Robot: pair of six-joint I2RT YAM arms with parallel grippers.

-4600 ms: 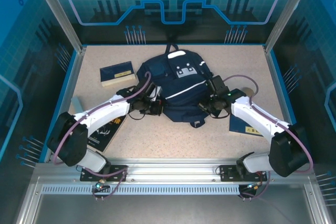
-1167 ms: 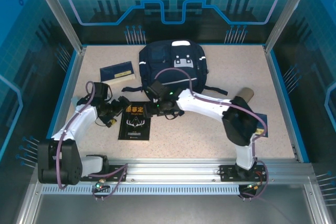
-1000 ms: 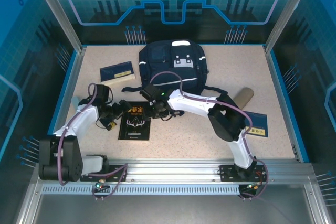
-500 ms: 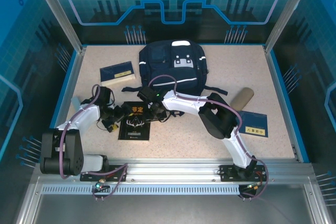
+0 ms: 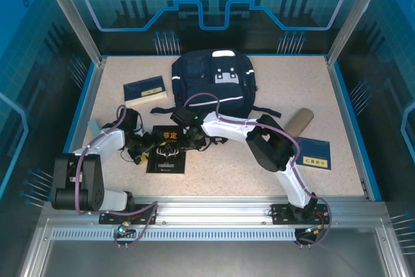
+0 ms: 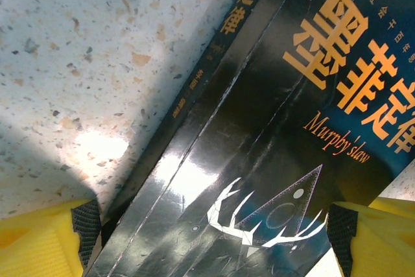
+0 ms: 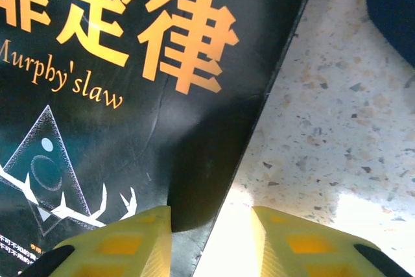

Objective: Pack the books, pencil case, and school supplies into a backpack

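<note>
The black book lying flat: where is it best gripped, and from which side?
Probably its right long edge, from the right. The black book lies flat on the table, so only an edge can be pinched. The right gripper straddles that edge; the open left gripper spans the spine side.

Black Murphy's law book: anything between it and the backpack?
Nothing lies on the table between the black book and the backpack. The right gripper straddles the book's right edge, and its arm crosses above that gap. Can't tell whether the backpack is unzipped.
</note>
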